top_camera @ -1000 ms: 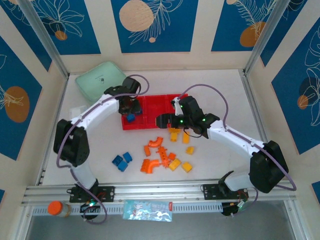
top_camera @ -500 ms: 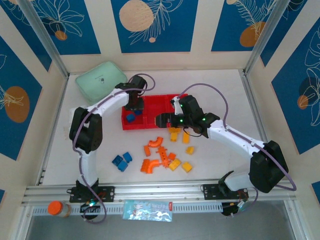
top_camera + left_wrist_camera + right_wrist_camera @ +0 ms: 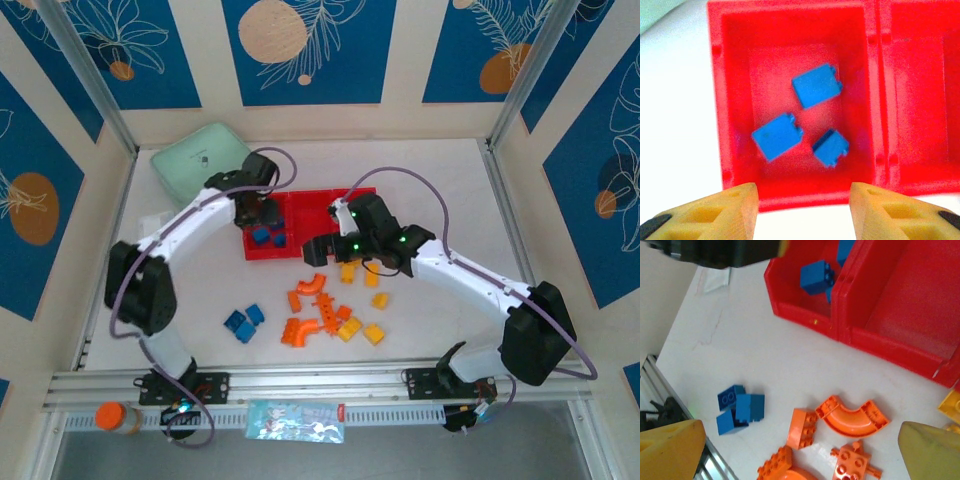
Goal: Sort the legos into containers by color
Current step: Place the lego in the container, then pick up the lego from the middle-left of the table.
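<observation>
**Operator:** Report the left claw's condition.

**Unit:** My left claw [image 3: 804, 212] is open. Its two yellow fingers [image 3: 730, 207] stand apart with nothing between them. The claw hangs above the near wall of the red tray [image 3: 715, 115].

**Operator:** Location of sorted parts?

**Unit:** Straight ahead of my left fingertips lies the tray's end compartment [image 3: 735, 55]. It holds three blue blocks, lying apart: the far block [image 3: 816, 85], the near-left block [image 3: 776, 136] and the near-right block [image 3: 830, 147]. The adjoining compartment [image 3: 920, 100] sits ahead and to that claw's right.

**Operator:** Report the right claw's condition.

**Unit:** My right claw [image 3: 802, 455] is spread wide and grips nothing. It hovers over the white desk [image 3: 740, 340], short of the tray's front wall.

**Operator:** Location of unsorted parts?

**Unit:** Below the right claw, between its fingers, lies an orange curved piece [image 3: 852, 415]. An orange block [image 3: 802, 427] lies just beside the piece's left end, and an orange studded piece [image 3: 856, 462] lies nearer the claw. Beside the left finger, a cluster of loose blue blocks [image 3: 740, 409] rests on the desk, the blocks touching one another. A yellow piece [image 3: 951, 407] lies just ahead of the right finger.
</observation>
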Controlling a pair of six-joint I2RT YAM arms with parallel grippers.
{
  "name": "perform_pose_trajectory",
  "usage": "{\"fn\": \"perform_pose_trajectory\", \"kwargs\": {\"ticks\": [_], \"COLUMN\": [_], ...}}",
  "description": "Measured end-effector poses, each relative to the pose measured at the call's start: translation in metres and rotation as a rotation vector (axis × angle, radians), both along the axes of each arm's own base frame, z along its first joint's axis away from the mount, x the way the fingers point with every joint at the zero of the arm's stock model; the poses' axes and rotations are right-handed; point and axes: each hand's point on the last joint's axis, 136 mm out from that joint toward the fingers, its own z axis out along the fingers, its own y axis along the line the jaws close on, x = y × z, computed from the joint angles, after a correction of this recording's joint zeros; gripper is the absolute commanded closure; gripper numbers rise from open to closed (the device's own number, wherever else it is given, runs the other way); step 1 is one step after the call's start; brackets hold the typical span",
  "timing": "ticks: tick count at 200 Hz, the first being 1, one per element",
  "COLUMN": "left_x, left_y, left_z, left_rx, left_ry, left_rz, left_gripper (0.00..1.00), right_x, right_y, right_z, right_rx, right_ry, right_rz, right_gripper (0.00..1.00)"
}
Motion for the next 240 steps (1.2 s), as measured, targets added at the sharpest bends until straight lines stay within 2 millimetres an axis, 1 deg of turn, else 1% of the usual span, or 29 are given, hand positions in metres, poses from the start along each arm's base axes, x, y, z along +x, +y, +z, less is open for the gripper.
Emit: {"fn": "perform_pose_trajectory", "kwargs": {"ticks": [11,23,44,72,93,114,135,154,166,185,203,240], "left_x": [-0.018,-0.038,-0.077,-0.123,-0.148,-0.170,-0.185,-0.197,-0.205,-0.212,-0.212,-0.203], "left_y": [0.005,0.009,0.019,0.029,0.028,0.022,0.016,0.014,0.014,0.016,0.014,0.004], "left_z": [0.003,0.002,-0.010,-0.028,-0.036,-0.046,-0.055,-0.068,-0.079,-0.092,-0.096,-0.099], "left_rx": [-0.006,-0.008,-0.001,-0.018,-0.052,-0.086,-0.106,-0.120,-0.129,-0.131,-0.142,-0.170], "left_ry": [0.001,0.011,0.057,0.118,0.149,0.185,0.213,0.242,0.268,0.293,0.299,0.283], "left_rz": [-0.009,-0.022,-0.031,-0.024,-0.019,-0.024,-0.024,-0.011,0.005,0.029,0.041,0.043], "left_gripper": [0.46,0.45,0.44,0.44,0.44,0.44,0.43,0.43,0.43,0.43,0.43,0.43], "right_x": [-0.007,-0.015,-0.033,-0.057,-0.072,-0.081,-0.086,-0.086,-0.086,-0.082,-0.080,-0.076], "right_y": [0.004,0.008,0.016,0.023,0.023,0.022,0.020,0.017,0.016,0.017,0.019,0.021], "right_z": [-0.002,-0.004,-0.010,-0.027,-0.044,-0.058,-0.070,-0.078,-0.080,-0.078,-0.076,-0.073], "right_rx": [-0.007,-0.014,-0.023,-0.051,-0.073,-0.092,-0.103,-0.109,-0.113,-0.105,-0.096,-0.086], "right_ry": [0.006,0.011,0.020,0.046,0.076,0.089,0.096,0.100,0.102,0.086,0.073,0.056], "right_rz": [0.021,0.045,0.093,0.149,0.170,0.171,0.161,0.142,0.131,0.122,0.118,0.112], "right_gripper": [0.01,0.01,0.01,0.01,0.01,0.01,0.01,0.01,0.01,0.01,0.01,0.01]}}
